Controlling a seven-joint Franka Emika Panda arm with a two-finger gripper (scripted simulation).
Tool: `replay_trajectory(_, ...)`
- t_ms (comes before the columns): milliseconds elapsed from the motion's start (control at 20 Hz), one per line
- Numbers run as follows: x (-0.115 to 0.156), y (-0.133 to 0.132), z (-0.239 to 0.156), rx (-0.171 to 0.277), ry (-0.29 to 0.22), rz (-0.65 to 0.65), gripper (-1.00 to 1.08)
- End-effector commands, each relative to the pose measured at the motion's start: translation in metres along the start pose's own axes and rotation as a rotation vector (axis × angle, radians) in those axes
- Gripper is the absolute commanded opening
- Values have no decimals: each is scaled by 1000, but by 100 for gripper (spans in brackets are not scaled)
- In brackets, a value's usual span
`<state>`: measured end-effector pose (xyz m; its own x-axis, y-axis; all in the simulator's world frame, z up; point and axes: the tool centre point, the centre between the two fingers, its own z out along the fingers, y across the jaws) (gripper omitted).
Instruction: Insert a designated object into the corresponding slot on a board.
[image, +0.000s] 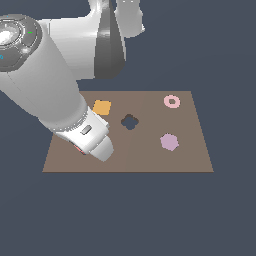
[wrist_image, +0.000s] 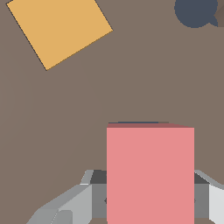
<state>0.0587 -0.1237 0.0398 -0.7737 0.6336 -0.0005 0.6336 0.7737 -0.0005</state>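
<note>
The salmon-red tile (wrist_image: 150, 175) fills the near part of the wrist view, upright between grey fingers (wrist_image: 78, 203) on both of its sides. My gripper (wrist_image: 150, 199) is shut on it. A thin dark sliver of the slot (wrist_image: 138, 123) shows just past the tile's far edge; the tile covers the rest. In the exterior view the arm's hand (image: 92, 137) hangs low over the brown board (image: 150, 157) near its left side. Only a speck of the tile (image: 79, 148) peeks out under it, and the slot is hidden there.
On the board lie an orange square (image: 102, 107) (wrist_image: 59, 30), a dark clover-shaped cutout (image: 129, 121) (wrist_image: 195, 12), a lilac hexagon (image: 169, 142) and a pink ring (image: 172, 101). The big arm blocks the exterior view's left.
</note>
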Motion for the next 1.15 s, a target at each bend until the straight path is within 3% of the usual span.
replay_trajectory(0, -1, 1, 0, 0, -1, -11, -100)
replay_trajectory(600, 0, 1, 10, -1, -1, -7, -100)
replay_trajectory(650, 0, 1, 10, -1, -1, -7, 100)
replay_trajectory(1100, 0, 1, 10, -1, -1, -7, 100)
